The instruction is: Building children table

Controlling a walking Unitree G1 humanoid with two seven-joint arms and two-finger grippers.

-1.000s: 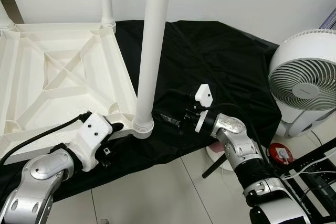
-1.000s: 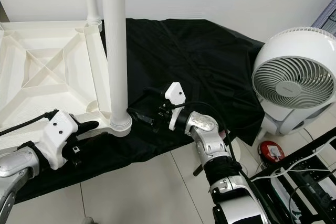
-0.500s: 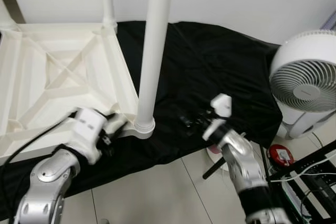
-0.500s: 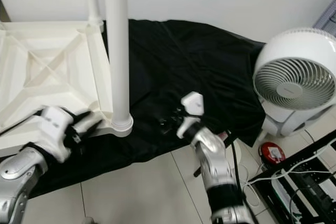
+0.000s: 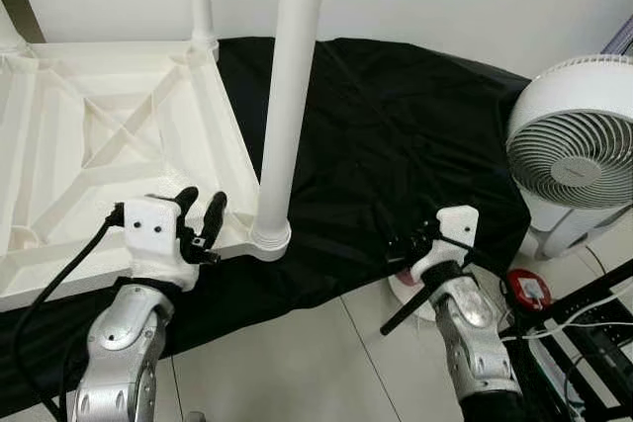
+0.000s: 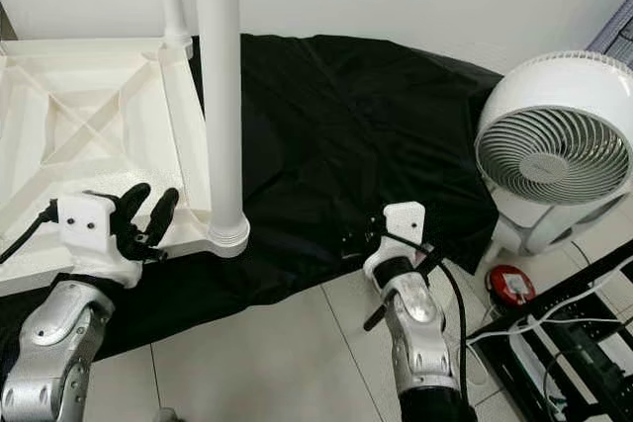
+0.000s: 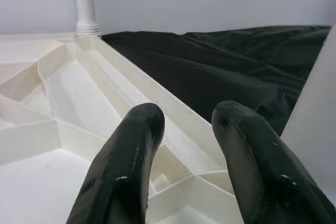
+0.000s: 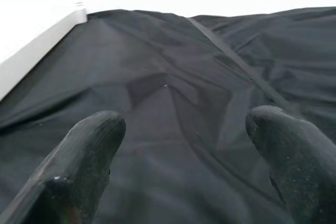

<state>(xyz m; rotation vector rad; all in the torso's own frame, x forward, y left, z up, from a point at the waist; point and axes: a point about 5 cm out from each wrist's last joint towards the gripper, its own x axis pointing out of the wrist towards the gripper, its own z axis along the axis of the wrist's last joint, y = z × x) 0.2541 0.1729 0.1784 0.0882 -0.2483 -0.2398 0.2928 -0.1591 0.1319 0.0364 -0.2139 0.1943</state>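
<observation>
With the near leg (image 5: 287, 96) standing in the upturned white tabletop (image 5: 89, 135), both the left gripper (image 5: 198, 219) and the right gripper (image 8: 181, 145) are spread and empty (nothing held), so next probably means fetching another leg.

Robot body: silver arms, white wrist housings.
We note each claw, left claw (image 5: 200, 211) and right claw (image 6: 358, 241), has rounded black fingers; black cables trail from both wrists.
</observation>
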